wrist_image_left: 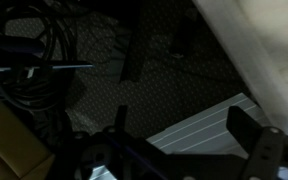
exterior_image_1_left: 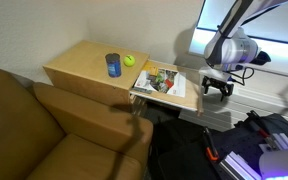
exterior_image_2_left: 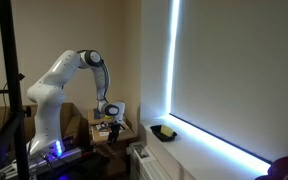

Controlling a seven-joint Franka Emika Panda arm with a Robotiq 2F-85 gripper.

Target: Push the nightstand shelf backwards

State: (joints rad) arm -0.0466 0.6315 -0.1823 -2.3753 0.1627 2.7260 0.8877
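The nightstand (exterior_image_1_left: 84,66) is a light tan cabinet beside the sofa. Its pull-out shelf (exterior_image_1_left: 188,99) sticks out sideways and bears colourful magazines and white papers (exterior_image_1_left: 158,80). My gripper (exterior_image_1_left: 217,88) hangs just off the shelf's outer end, a little above it, fingers pointing down. In the wrist view the two dark fingers (wrist_image_left: 184,135) stand apart with nothing between them, over a dark floor and a pale ribbed surface (wrist_image_left: 199,135). In an exterior view the gripper (exterior_image_2_left: 114,124) is small and low by the shelf (exterior_image_2_left: 119,130).
A blue can (exterior_image_1_left: 113,65) and a green ball (exterior_image_1_left: 129,60) stand on the nightstand top. The brown sofa (exterior_image_1_left: 44,135) fills the lower left. Dark bags and cables (exterior_image_1_left: 184,150) lie on the floor below the shelf. A windowsill (exterior_image_2_left: 194,150) runs beside a bright window.
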